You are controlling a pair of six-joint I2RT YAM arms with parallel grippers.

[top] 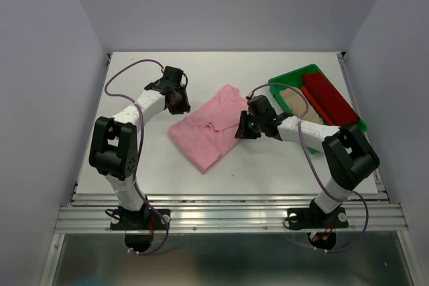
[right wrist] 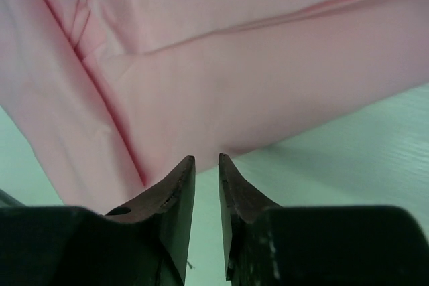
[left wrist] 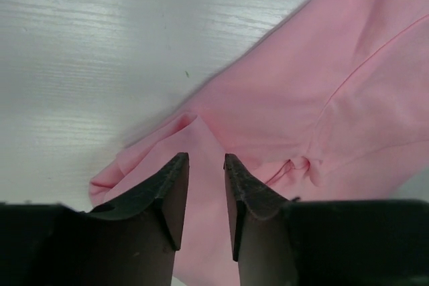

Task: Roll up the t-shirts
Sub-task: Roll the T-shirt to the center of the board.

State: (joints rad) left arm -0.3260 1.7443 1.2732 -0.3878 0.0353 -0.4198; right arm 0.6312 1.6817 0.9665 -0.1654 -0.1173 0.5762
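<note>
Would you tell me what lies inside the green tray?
A beige shirt, an orange-red shirt and a dark red shirt, side by side. The right arm covers the near end of the tray, hiding anything there.

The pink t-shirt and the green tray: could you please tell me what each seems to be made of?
The pink t-shirt looks like soft matte knit cloth, perhaps cotton: it lies in folds and shows stitched seams. The green tray looks like rigid moulded plastic, fairly smooth: even bright colour, stiff raised rim.
</note>
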